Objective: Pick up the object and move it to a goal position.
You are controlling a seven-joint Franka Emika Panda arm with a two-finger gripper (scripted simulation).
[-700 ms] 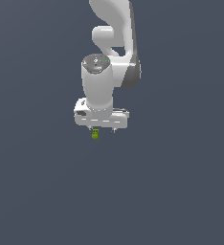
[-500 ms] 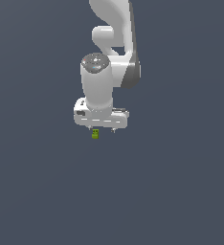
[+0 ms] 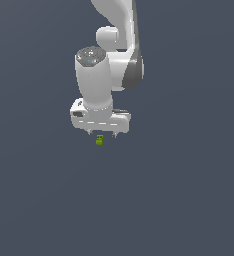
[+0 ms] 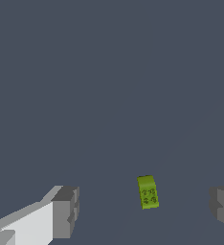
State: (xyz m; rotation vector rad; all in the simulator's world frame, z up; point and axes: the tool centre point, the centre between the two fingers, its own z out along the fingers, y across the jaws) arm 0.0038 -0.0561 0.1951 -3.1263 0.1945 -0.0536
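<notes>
My end effector (image 3: pixel 103 134) hangs with its jaws spread wide, the tiny green object (image 4: pixel 148 192) lying about midway between them, ready for a straddling grasp.

**Cropped arm, cut-off fingers, and a tiny block with dark markings**

In the exterior view the white robot arm (image 3: pixel 116 30) runs off the top edge, so its upper links are unseen. The tiny yellow-green block (image 3: pixel 99 140) still shows dark markings there. In the wrist view both grey-tipped fingers (image 4: pixel 66 212) of the white gripper (image 4: pixel 145 210) are cut by the frame's edges, one leaving only a sliver.
</notes>
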